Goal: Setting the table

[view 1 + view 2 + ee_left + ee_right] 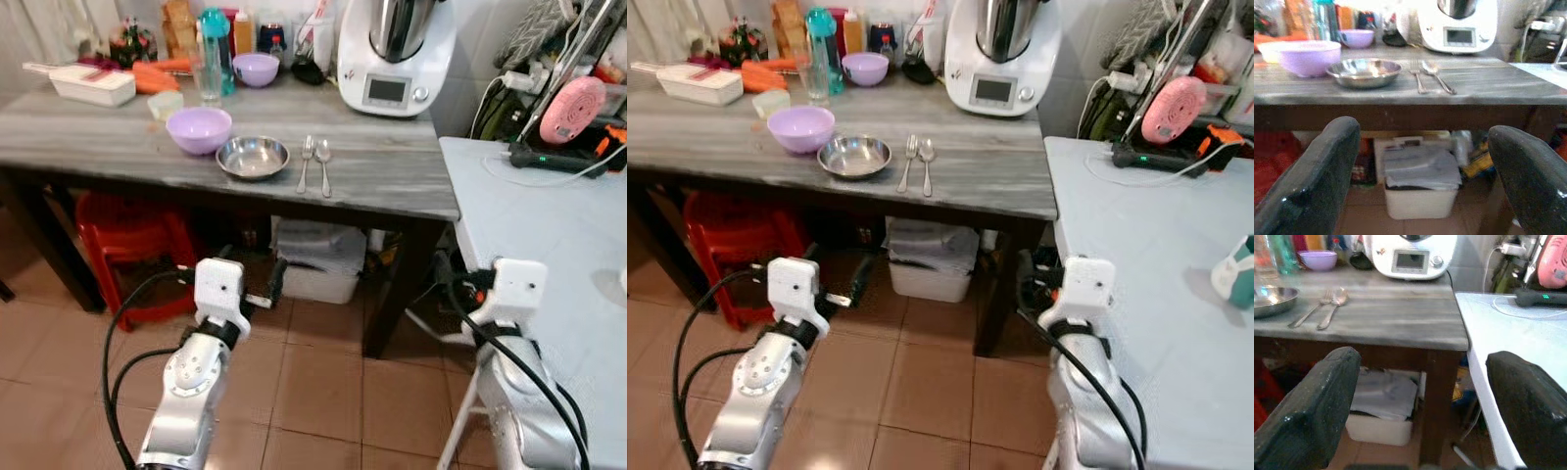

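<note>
On the grey wooden table (392, 166) a steel bowl (253, 157) lies near the front edge. A fork (305, 162) and a spoon (324, 164) lie side by side just right of it. A purple bowl (199, 129) stands to its left, and a smaller purple bowl (256, 69) is at the back. My left gripper (1422, 181) is held low in front of the table, just above the height of its top, open and empty. My right gripper (1420, 416) is also open and empty, low by the table's right corner.
A white kitchen appliance (395, 54), a glass (208, 78), a teal bottle (216, 44) and a white tray (90, 83) crowd the table's back. A pale table (549, 235) with cables and a pink device (573, 108) adjoins on the right. Under the table are a red stool (127, 235) and a white bin (313, 264).
</note>
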Tool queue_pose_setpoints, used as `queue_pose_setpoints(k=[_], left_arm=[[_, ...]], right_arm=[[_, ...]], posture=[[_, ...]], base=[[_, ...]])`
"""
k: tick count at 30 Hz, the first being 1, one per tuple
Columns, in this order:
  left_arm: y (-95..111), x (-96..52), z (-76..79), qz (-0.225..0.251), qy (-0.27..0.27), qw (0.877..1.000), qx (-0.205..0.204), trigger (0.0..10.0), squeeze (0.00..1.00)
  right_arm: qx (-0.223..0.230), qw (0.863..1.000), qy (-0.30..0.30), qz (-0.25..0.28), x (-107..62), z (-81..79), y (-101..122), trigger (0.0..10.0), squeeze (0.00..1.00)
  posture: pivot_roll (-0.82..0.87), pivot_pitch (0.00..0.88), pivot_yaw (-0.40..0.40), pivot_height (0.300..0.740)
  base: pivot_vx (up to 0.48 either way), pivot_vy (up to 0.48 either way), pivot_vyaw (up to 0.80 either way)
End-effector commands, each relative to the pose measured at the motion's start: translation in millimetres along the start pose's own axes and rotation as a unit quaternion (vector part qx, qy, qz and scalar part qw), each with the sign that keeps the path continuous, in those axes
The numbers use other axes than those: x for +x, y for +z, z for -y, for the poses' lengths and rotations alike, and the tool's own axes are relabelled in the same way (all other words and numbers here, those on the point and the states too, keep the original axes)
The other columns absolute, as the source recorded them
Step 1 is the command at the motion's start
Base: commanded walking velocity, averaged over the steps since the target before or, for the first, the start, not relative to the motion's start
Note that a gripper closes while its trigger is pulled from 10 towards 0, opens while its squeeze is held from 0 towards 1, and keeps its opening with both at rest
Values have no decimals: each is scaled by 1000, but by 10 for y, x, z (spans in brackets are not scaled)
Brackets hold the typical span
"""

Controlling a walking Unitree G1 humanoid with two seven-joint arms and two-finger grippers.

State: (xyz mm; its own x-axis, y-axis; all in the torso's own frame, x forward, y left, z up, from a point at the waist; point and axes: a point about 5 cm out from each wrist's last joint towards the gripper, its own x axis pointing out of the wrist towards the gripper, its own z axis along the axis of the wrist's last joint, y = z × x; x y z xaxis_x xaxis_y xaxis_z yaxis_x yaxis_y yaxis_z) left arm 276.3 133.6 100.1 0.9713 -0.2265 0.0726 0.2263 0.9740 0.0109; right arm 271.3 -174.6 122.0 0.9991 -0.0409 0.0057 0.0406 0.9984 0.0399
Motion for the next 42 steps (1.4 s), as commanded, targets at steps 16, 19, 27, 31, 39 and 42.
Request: queue_pose_setpoints(k=[16,19,27,31,39,42], left_arm=[[-19,39,84,2,-19,1000,-6,10000,0],[-25,20,58,2,-18,1000,-4,10000,0],[-57,-67,-16,-5,-12,1000,2,10000,0],[-66,-90,-12,-8,-17,1000,-6,10000,0],[-83,-124,72,-8,-57,998,-18,10000,0],[-84,-127,81,-8,-60,998,-16,10000,0]], right_arm=[[-27,999,-21,8,-6,180,56,10000,0],[-27,999,-20,8,-27,177,51,10000,0],[-46,999,-19,6,-152,155,15,10000,0],[-50,998,-28,-5,-218,177,-48,10000,0],[-49,998,-33,-9,-196,155,-61,10000,0],[-46,998,-30,-8,-166,116,-64,10000,0]], posture=[[-16,0,-64,740],[-12,0,-67,740],[-4,0,-67,740],[-6,0,-63,740],[-15,0,-49,740],[-18,0,-41,740]], base=[[0,-480,0],[0,-480,0],[0,-480,0],[0,-95,0],[0,0,0],[0,0,0]])
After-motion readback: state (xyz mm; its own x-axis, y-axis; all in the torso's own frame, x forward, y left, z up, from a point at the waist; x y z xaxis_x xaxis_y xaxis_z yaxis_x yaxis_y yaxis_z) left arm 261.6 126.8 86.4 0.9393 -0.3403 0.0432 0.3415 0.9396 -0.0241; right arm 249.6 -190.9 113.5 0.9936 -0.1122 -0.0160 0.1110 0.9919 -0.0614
